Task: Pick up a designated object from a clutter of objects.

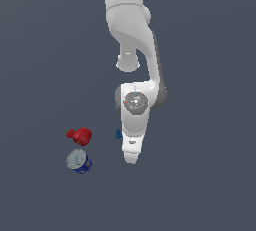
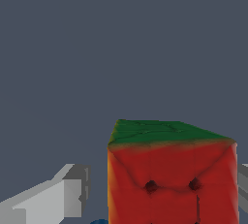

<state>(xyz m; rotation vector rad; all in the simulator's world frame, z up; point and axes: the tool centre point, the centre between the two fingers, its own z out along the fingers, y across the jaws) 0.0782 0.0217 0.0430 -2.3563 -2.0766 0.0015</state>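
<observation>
cube (image 2: 172,179): at the lower middle and right of the wrist view, red gridded face toward the camera, green face above it; hidden under the arm in the exterior view
gripper (image 1: 131,156): over the cube, one grey finger (image 2: 58,196) standing apart from its side, the other just at the opposite edge; jaws spread, not yet pressing
handling: probably light and rigid; flat faces, likely smooth, so slip is possible
hold: opposite flat sides, mid-height, square on
clutter: red lumpy object (image 1: 80,136), can (image 1: 78,161) and blue cone (image 1: 118,134) toward the exterior view's left
</observation>
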